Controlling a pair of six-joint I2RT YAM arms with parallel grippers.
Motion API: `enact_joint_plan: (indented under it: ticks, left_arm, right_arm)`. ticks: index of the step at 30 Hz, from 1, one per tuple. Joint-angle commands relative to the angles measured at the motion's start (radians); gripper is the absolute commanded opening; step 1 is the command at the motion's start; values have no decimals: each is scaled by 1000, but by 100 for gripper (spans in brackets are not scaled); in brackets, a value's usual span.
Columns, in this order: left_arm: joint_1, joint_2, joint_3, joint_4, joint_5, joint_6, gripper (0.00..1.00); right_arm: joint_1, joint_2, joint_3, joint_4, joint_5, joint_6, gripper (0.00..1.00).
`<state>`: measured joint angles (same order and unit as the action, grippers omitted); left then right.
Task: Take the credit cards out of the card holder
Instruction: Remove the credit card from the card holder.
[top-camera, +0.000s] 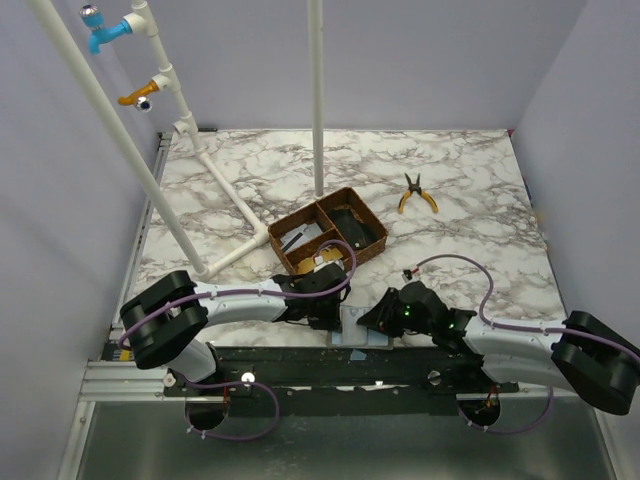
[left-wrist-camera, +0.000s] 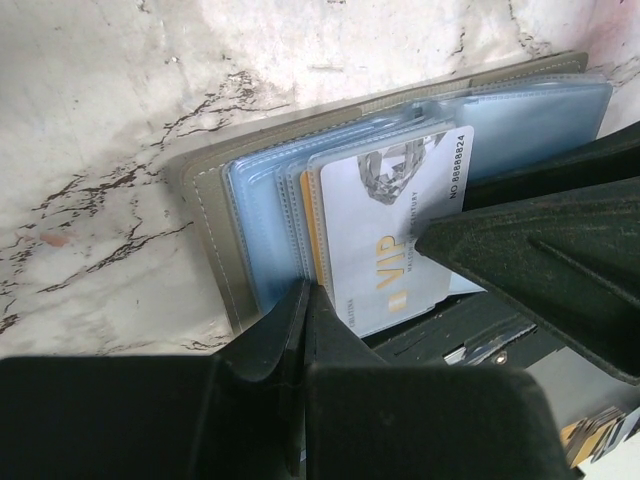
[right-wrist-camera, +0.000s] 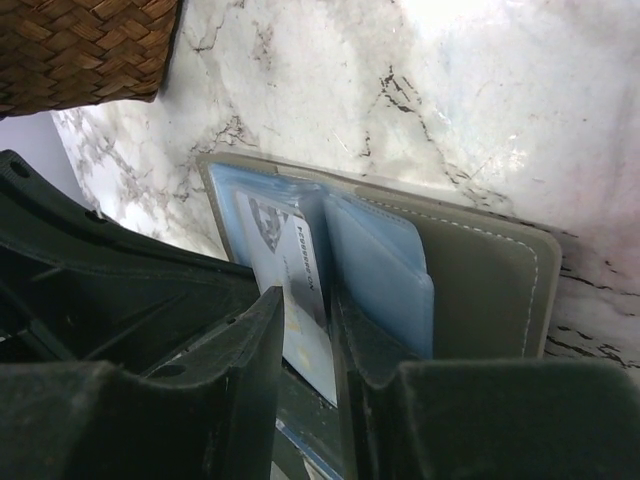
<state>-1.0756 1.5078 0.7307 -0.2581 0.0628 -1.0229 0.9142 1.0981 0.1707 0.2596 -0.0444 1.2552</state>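
Observation:
The grey card holder (left-wrist-camera: 205, 200) (right-wrist-camera: 480, 280) lies open near the table's front edge (top-camera: 352, 332), its pale blue sleeves fanned out. A whitish credit card (left-wrist-camera: 390, 230) (right-wrist-camera: 300, 270) with gold VIP lettering sticks partly out of a sleeve. My left gripper (left-wrist-camera: 303, 295) (top-camera: 335, 310) is shut, its tips pinched on the lower edge of a blue sleeve. From the other side my right gripper (right-wrist-camera: 308, 305) (top-camera: 372, 318) is open, and the protruding card passes through the gap between its fingers. One right finger (left-wrist-camera: 520, 250) covers the card's corner. A yellow card's edge shows behind the VIP card.
A brown woven three-compartment tray (top-camera: 330, 235) (right-wrist-camera: 80, 50) stands just behind the holder. Yellow-handled pliers (top-camera: 417, 192) lie at the back right. White pipe posts (top-camera: 316, 100) rise from the table's middle and left. The dark rail of the arm bases (top-camera: 330, 365) runs right below the holder.

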Motion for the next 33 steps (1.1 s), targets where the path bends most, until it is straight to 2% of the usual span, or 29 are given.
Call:
enact_joint_plan:
  ticks: [1, 10, 25, 33]
  left_arm:
    - [-7, 50, -31, -71, -20, -5, 0]
    - [-7, 53, -33, -77, -21, -6, 0]
    - [4, 41, -57, -80, -24, -20, 0]
    - [32, 35, -110, -73, -24, -52, 0]
  right_arm:
    - [-9, -23, -31, 27, -22, 10, 30]
    - [-18, -62, -72, 35, -14, 41, 28]
    - [-20, -86, -102, 47, 8, 58, 5]
    - [-20, -138, -115, -3, 68, 48, 5]
